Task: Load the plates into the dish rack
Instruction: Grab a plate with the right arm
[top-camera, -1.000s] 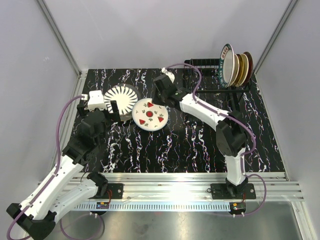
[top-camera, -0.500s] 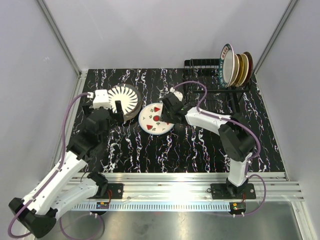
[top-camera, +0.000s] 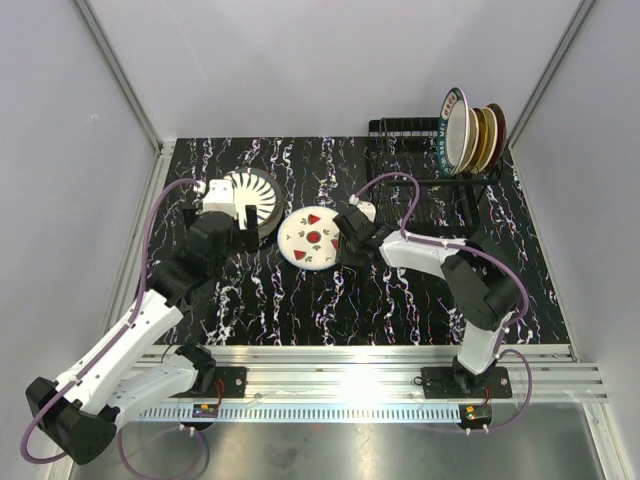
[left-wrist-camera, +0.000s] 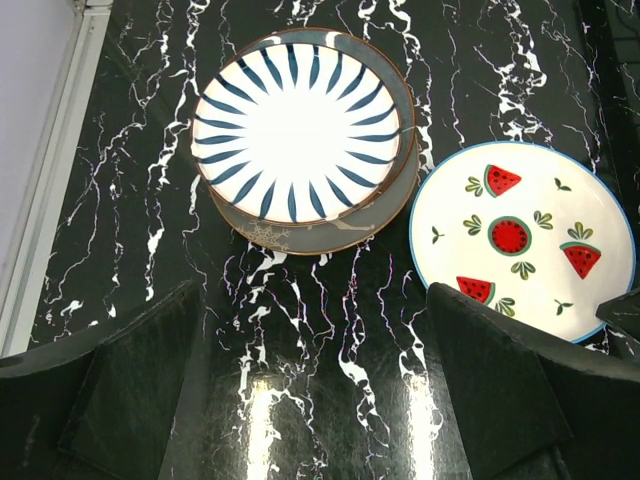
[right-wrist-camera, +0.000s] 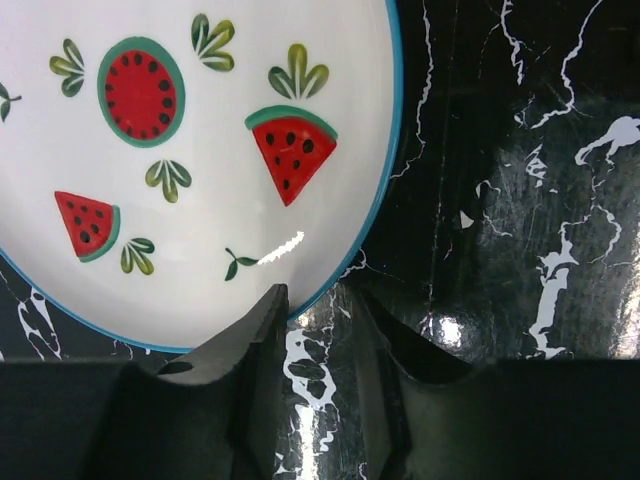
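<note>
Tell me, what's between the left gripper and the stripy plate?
Bare marbled table, then the rim of the grey plate under the stripy plate. The left wrist view shows it.

Top view, 12 o'clock = far edge. Dish rack (top-camera: 425, 165) sits at the table's (top-camera: 400, 310) 1 o'clock corner, with several plates (top-camera: 472, 135) standing on edge in its right end. Striped plate (left-wrist-camera: 295, 130) lies on another plate (left-wrist-camera: 330, 232) at 10 o'clock. Watermelon plate (left-wrist-camera: 520, 240) is near centre, just beside the stack at its 4 o'clock; can't tell if they touch. Left gripper (left-wrist-camera: 310, 300) is at the stack's 7 o'clock. Right gripper (right-wrist-camera: 318, 300) is at the watermelon plate's 3 o'clock rim.
</note>
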